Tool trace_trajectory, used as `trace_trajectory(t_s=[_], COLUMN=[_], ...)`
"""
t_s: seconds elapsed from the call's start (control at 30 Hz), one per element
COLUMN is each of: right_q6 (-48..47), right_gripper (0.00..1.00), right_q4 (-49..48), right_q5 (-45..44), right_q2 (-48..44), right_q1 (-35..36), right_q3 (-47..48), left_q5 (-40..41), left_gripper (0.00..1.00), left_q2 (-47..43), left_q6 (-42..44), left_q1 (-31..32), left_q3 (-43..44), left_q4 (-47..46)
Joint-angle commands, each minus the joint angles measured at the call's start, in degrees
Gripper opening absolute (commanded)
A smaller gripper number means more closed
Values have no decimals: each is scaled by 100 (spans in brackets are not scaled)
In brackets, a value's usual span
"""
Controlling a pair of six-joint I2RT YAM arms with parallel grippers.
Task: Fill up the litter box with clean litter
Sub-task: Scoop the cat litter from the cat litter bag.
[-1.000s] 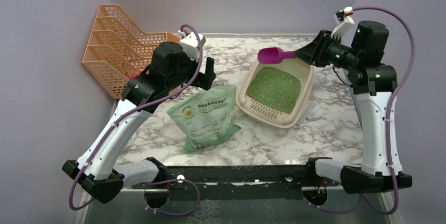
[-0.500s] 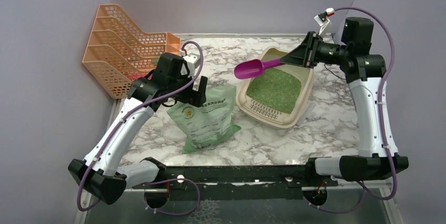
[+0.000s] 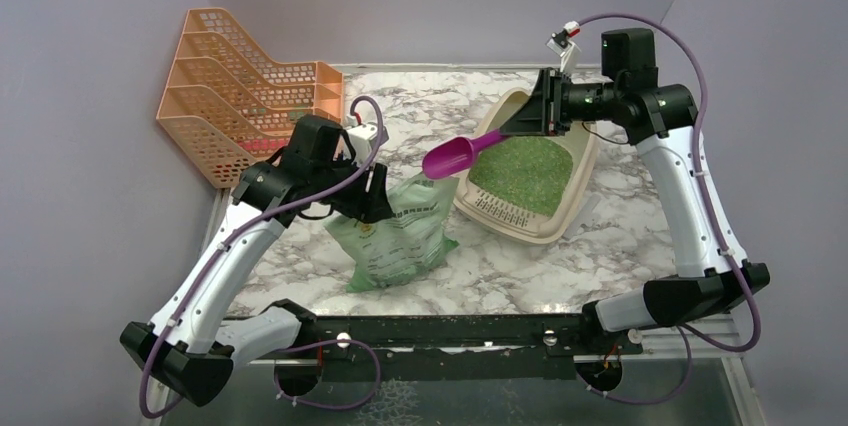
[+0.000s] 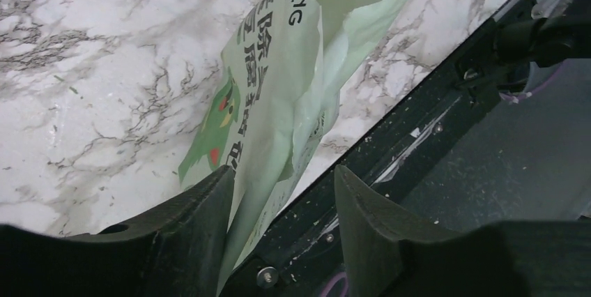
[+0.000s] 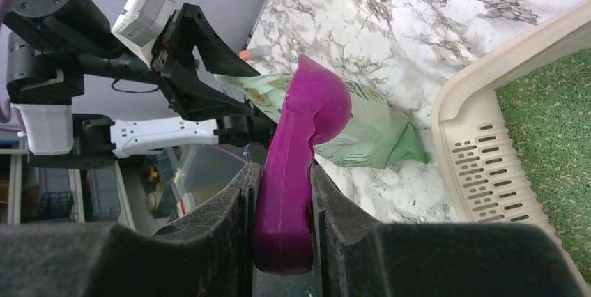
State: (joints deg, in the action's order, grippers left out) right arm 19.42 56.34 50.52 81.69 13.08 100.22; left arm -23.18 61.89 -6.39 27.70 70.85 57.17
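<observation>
The beige litter box (image 3: 578,184) sits tilted at centre right, holding a layer of green litter (image 3: 522,168). The green litter bag (image 3: 400,241) stands upright to its left. My right gripper (image 3: 512,128) is shut on the handle of the magenta scoop (image 3: 450,156), whose bowl hangs in the air between box and bag. In the right wrist view the scoop (image 5: 310,112) stands in front of the bag (image 5: 373,130) and the box rim (image 5: 481,95). My left gripper (image 3: 372,201) is open at the bag's top left edge. In the left wrist view the bag (image 4: 279,95) runs between its fingers (image 4: 209,203).
An orange mesh file rack (image 3: 230,86) stands at the back left against the wall. Purple walls close in the left, back and right. A black rail (image 3: 450,331) runs along the table's near edge.
My right arm swung left, carrying the scoop from over the box's far end to between box and bag. My left gripper moved forward and down onto the bag's top edge.
</observation>
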Motion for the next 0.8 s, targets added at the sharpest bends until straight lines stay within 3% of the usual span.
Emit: trace_trajectory(t_s=[0.0, 0.23, 0.5, 0.6, 0.77], right_q6=[-269, -326, -397, -201, 96], right_gripper=[1, 1, 1, 1, 1], right_q4=[515, 750, 980, 886, 1110], right_q5=[-288, -394, -857, -994, -1959], right_q2=[5, -369, -245, 15, 781], right_q1=[189, 208, 370, 686, 1753], right_q3=[265, -44, -322, -188, 404], left_q5=[-604, -694, -846, -874, -813], left_gripper=[54, 46, 44, 48, 48], left_q2=[-233, -177, -238, -247, -255], left_q6=[60, 165, 335, 350, 376], left_q1=[-19, -19, -19, -19, -15], left_q3=[17, -78, -131, -220, -333], left_q4=[160, 346, 562, 576, 582])
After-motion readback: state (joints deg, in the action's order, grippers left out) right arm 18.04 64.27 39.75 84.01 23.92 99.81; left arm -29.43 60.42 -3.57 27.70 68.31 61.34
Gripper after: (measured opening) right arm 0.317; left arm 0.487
